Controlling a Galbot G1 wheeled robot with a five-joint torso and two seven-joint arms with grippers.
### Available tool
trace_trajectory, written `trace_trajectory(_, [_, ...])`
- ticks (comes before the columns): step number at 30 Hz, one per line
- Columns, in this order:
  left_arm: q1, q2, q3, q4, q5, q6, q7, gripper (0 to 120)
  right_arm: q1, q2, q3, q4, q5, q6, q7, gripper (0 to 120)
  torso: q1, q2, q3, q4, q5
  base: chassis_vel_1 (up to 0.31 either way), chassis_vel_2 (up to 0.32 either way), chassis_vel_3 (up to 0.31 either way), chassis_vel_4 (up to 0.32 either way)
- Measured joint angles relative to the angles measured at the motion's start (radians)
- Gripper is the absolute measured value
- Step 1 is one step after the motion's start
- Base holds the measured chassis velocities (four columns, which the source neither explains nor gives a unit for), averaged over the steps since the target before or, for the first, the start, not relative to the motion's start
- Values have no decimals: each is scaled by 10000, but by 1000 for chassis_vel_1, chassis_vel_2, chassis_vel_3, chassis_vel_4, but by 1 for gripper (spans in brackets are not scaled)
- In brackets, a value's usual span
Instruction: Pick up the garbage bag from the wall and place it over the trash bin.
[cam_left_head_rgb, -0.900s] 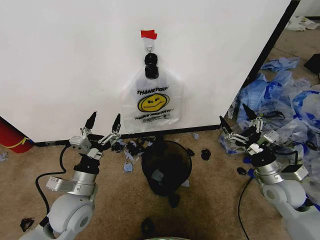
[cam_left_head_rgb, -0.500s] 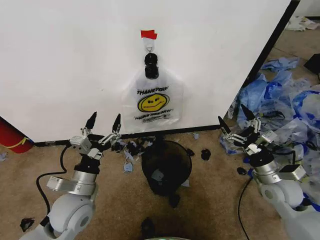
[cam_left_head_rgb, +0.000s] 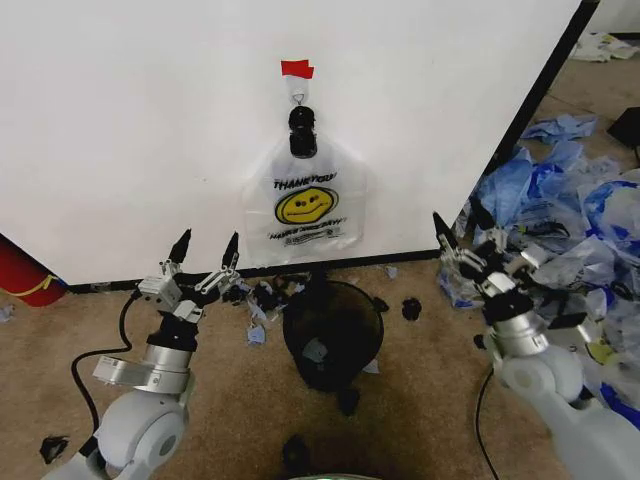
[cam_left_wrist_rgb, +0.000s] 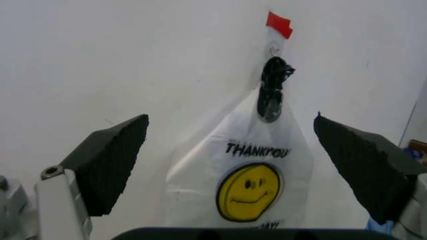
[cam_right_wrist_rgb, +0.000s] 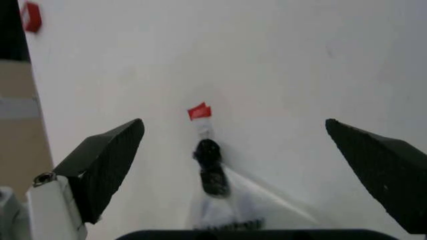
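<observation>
The garbage bag, printed "THANK YOU", hangs on the wall.

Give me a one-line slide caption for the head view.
Both grippers, left and right, open and raised before the garbage bag hanging on the wall above the trash bin.

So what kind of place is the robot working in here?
Probably an indoor test or lab space, not a home: a bare white panel wall, brown carpet littered with scraps, and a heap of bluish plastic bags piled to the right.
</observation>
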Motion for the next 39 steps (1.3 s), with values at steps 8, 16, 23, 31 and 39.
trace_trajectory(8, [257, -63, -215, 41, 60, -16, -29, 98, 2401, 589, -1851, -639, 2785, -941, 479, 100, 0, 0, 1, -2, 2, 0, 0, 0, 0])
trace_trajectory(16, [501, -341, -265, 165, 219, -69, -66, 98, 4462, 1745, -3261, -2345, 3856, -1366, 536, 100, 1, 0, 1, -2, 4, 0, 0, 0, 0])
trace_trajectory(23, [845, -533, -375, 124, 366, -131, -52, 98, 5224, 2633, -4162, -3502, 4321, -1594, 537, 100, 1, 0, 2, -4, 0, 0, 0, 0, 0])
trace_trajectory(31, [1188, -674, -502, -88, 437, -139, -48, 98, 5627, 3527, -4608, -4471, 4347, -1708, 511, 100, 0, 0, 0, -3, 1, 0, 0, 0, 0])
trace_trajectory(39, [1598, -788, -766, -244, 443, -177, -45, 98, 5993, 4174, -4865, -5343, 4259, -1747, 358, 100, 0, 0, 0, -3, 1, 0, 0, 0, 0])
